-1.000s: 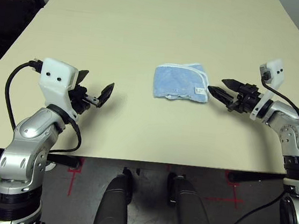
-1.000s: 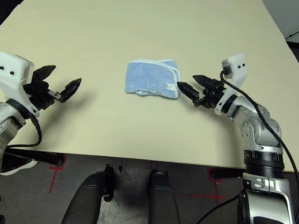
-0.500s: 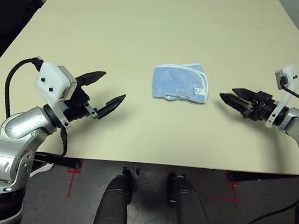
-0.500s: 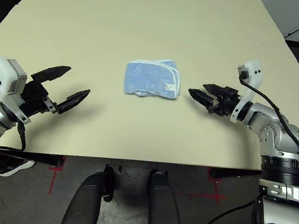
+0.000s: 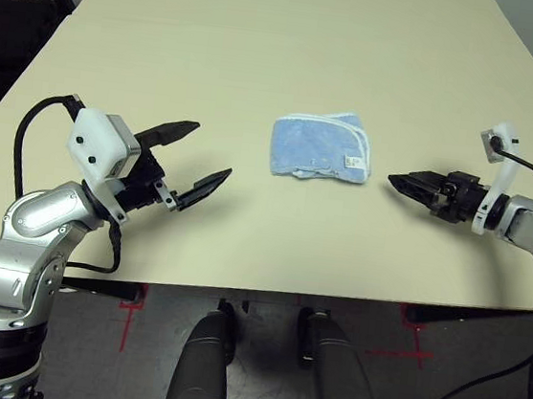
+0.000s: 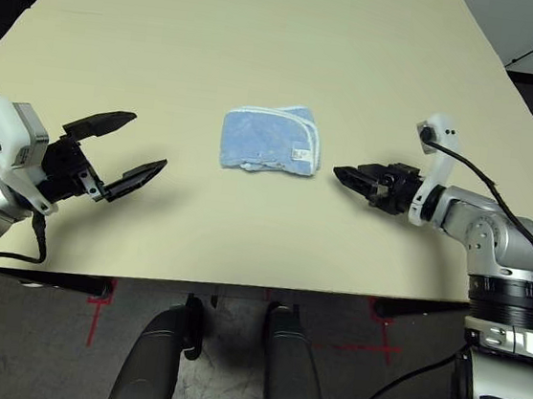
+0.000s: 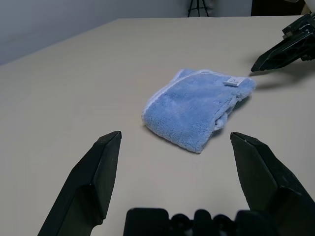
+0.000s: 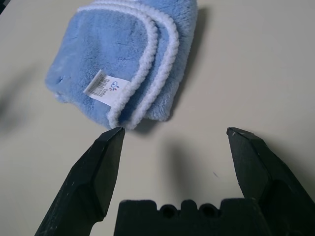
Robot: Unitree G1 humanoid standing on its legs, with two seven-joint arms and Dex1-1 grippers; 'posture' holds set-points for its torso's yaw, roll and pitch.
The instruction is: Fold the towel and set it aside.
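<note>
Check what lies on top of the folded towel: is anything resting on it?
Nothing rests on the towel; its upper face shows only its own white tag and stitched edging. Both grippers stand apart from it. What lies inside the folds is covered.

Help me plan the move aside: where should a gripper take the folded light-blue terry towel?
Probably the stacked white-edged end by the tag on the folded light-blue terry towel, coming in level from the right gripper side. The layers meet there, so one pinch likely holds the fold together.

Bare table [image 5: 264, 55] lies all around both pincers; between them only the folded towel [image 5: 318, 149] stands in the way.
</note>
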